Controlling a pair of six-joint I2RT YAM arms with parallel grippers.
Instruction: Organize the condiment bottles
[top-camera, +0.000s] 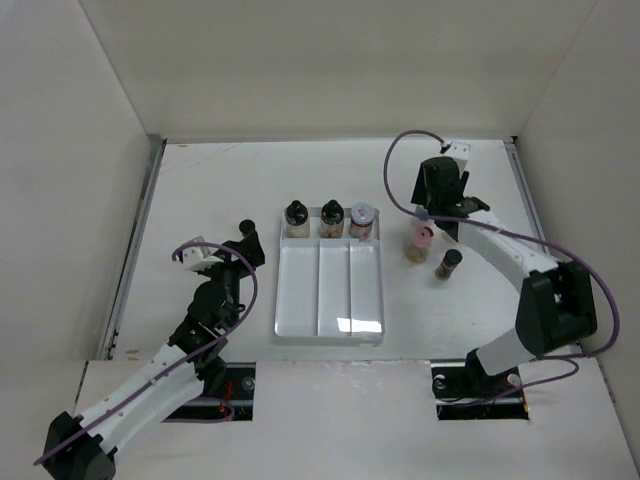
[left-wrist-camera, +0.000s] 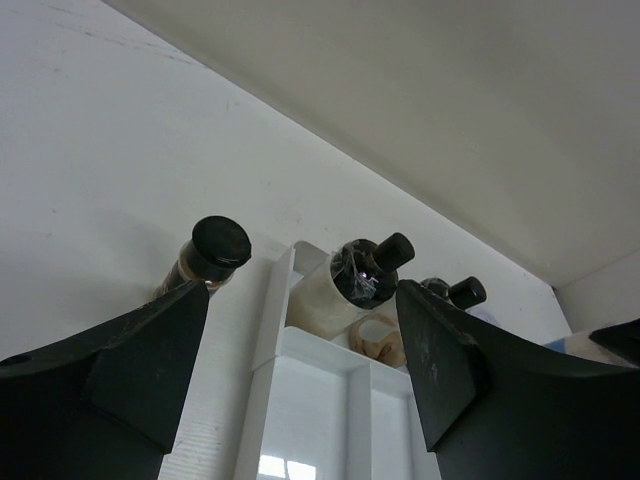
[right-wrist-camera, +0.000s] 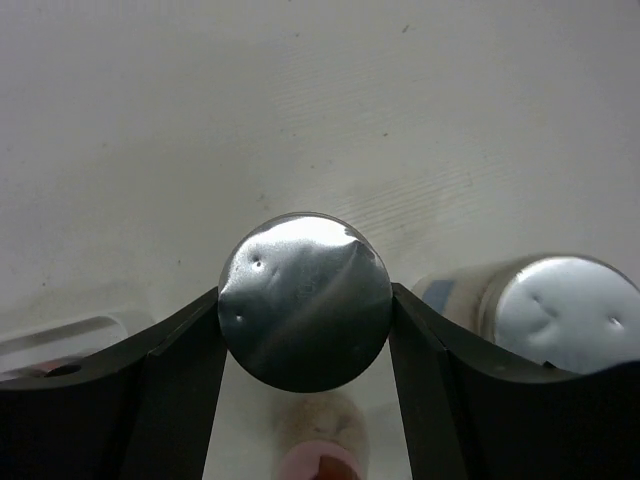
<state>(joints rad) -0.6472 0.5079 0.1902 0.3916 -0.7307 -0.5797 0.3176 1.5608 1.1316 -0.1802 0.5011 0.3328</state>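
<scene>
My right gripper (top-camera: 447, 200) is shut on the round lid of a pale grey-lidded bottle (right-wrist-camera: 305, 300); both fingers touch it in the right wrist view. A second grey-lidded, blue-labelled bottle (right-wrist-camera: 565, 315) stands just right of it. A pink-lidded bottle (top-camera: 421, 240) and a dark black-capped bottle (top-camera: 449, 263) stand on the table right of the tray. Two black-capped bottles (top-camera: 295, 218) (top-camera: 331, 218) and a grey-lidded one (top-camera: 362, 220) stand at the far end of the white tray (top-camera: 330, 310). My left gripper (top-camera: 252, 240) is open and empty at the tray's far left corner. Another black-capped bottle (left-wrist-camera: 212, 250) stands just outside the tray's left wall.
White walls enclose the table on the left, back and right. The tray's three compartments (left-wrist-camera: 310, 410) hold nothing in their near part. The right arm's purple cable (top-camera: 400, 170) loops above the table's far right part.
</scene>
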